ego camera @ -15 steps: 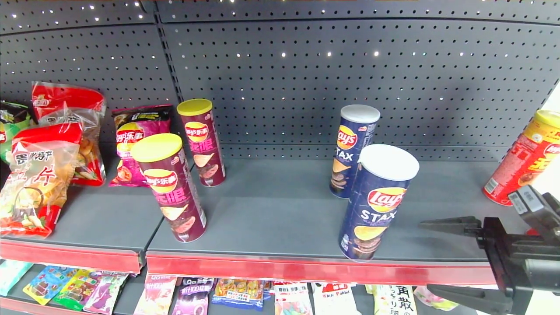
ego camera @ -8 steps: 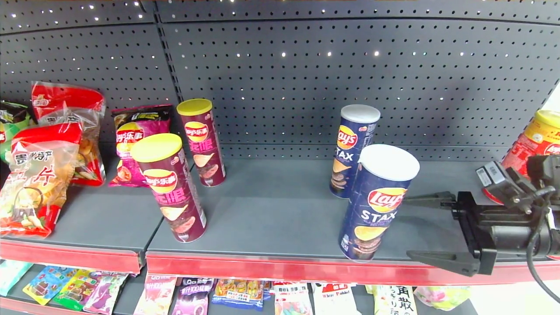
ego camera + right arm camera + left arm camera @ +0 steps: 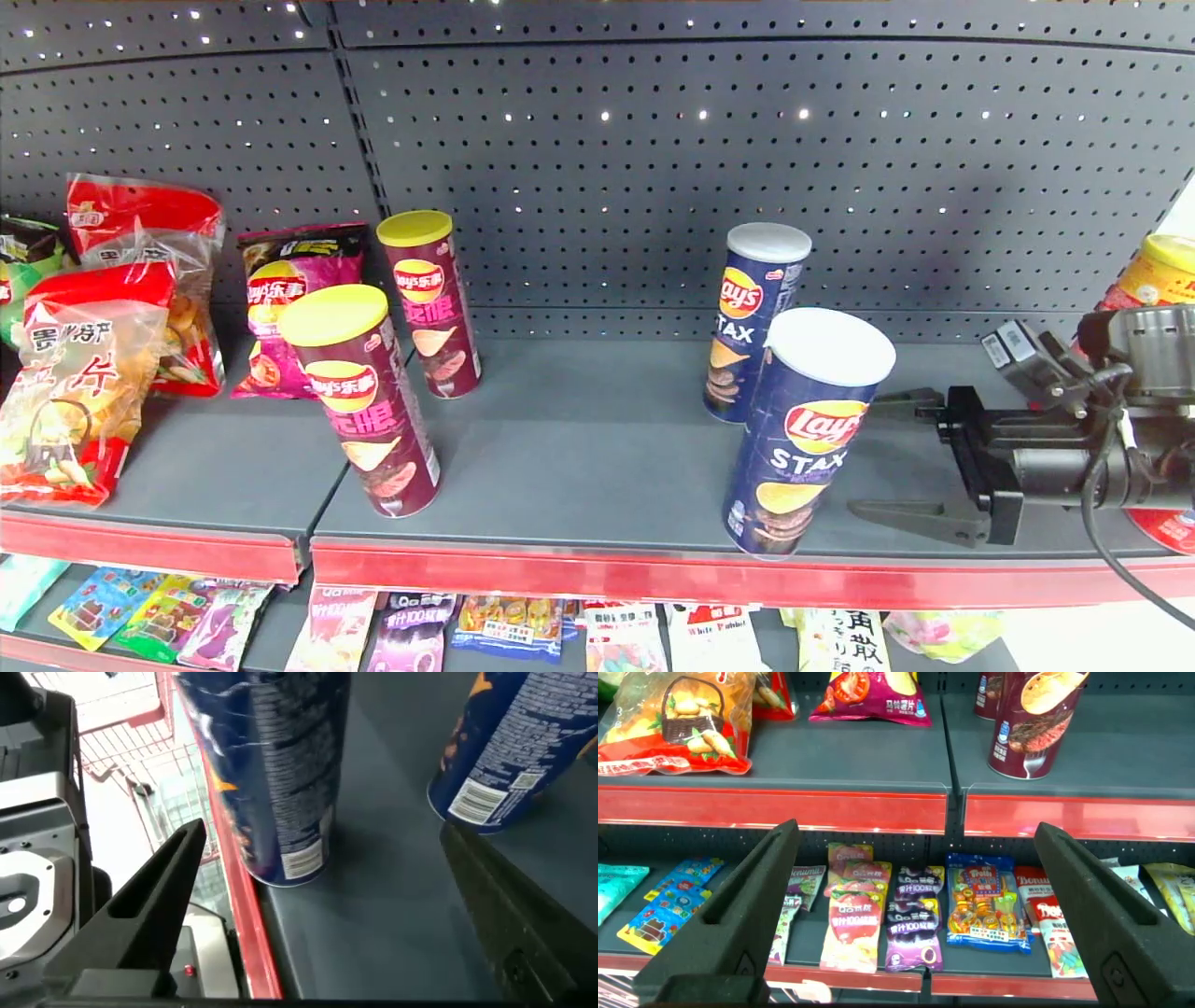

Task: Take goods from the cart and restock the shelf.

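Two blue crisp cans with white lids stand upright on the grey shelf (image 3: 579, 448): one at the front edge (image 3: 808, 429), one behind it (image 3: 754, 317). My right gripper (image 3: 866, 457) hovers open, level over the shelf just right of the front blue can, fingers pointing at it and holding nothing. The right wrist view has the front can (image 3: 271, 765) and the rear can (image 3: 514, 756) ahead of the open right gripper (image 3: 327, 915). My left gripper (image 3: 920, 915) is open and empty, facing the lower shelf's candy packets (image 3: 915, 915).
Two maroon cans with yellow lids (image 3: 359, 411) (image 3: 431, 299) stand left of centre, with snack bags (image 3: 84, 373) at the far left. A red can (image 3: 1153, 280) stands behind my right arm. The red wire cart (image 3: 121, 756) is beside the shelf edge.
My right gripper moved left over the shelf, closer to the front blue can. It stayed open. The cans have not moved.
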`<state>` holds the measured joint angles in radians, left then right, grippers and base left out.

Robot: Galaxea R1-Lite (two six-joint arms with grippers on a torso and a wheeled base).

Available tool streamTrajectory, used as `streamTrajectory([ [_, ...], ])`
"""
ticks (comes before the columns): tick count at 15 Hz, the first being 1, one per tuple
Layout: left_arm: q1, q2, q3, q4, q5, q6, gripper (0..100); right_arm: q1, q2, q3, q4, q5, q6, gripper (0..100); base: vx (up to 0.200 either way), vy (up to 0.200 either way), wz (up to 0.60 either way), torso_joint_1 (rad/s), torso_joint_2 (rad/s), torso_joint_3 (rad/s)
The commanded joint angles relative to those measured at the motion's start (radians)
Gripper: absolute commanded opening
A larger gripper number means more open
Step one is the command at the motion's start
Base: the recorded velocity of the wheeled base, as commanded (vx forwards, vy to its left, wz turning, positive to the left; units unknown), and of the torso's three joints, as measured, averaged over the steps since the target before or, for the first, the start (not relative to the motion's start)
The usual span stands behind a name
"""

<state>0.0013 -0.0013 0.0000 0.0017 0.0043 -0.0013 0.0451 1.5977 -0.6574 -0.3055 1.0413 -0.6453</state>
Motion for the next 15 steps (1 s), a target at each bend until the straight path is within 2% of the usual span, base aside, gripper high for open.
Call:
streamTrajectory([
  [1,0.000,0.001,0.000,0.000,0.000,0.000,100,-0.002,0.013,-0.008,0.000,0.000,0.000,100,0.000,0.000,0.00,0.000,0.00,0.000],
  [12,0.000,0.001,0.000,0.000,0.000,0.000,100,0.068,0.076,-0.074,0.000,0.054,-0.004,100,0.000,0.000,0.00,0.000,0.00,0.000],
  [15,0.000,0.001,0.000,0.000,0.000,0.000,100,0.085,0.093,-0.073,0.000,0.059,-0.048,100,0.000,0.000,0.00,0.000,0.00,0.000],
])
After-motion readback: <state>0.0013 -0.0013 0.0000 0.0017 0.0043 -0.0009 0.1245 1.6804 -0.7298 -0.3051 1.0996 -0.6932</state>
